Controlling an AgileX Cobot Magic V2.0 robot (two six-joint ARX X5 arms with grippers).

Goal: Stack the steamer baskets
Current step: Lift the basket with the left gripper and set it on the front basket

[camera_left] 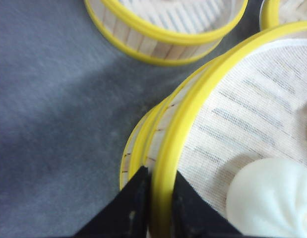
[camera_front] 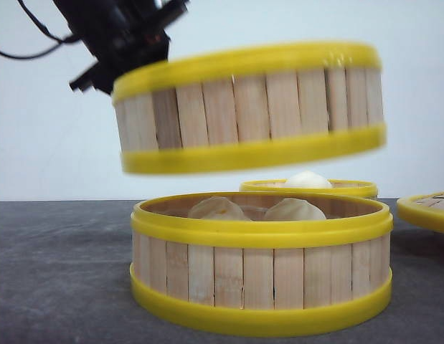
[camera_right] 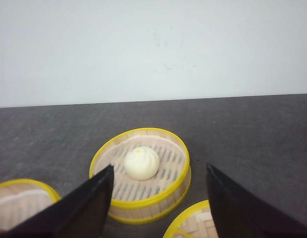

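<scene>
Lifted basket (camera_front: pixel 250 107): in the air, slightly tilted, directly above the near basket, not touching it; a white bun (camera_left: pixel 272 198) lies inside.
Left gripper (camera_left: pixel 160 208): fingers pinch the lifted basket's yellow rim, one inside, one outside.
Near basket (camera_front: pixel 261 269): on the grey table (camera_front: pixel 57 272), holding two pale buns (camera_front: pixel 254 208).
Far basket (camera_right: pixel 141 171): behind it, holding one bun.
Right gripper (camera_right: pixel 160 203): jaws spread wide, empty, above the table.
Lid (camera_front: pixel 428 209): flat, at the right edge.

Dark grey counter (camera_front: pixel 57 272) seen before a pale wall, near steamer basket (camera_front: pixel 261 276) with buns set on it, second basket (camera_front: pixel 308 188) with one bun placed behind, yellow-rimmed lid (camera_front: pixel 426 209) laid at right.
</scene>
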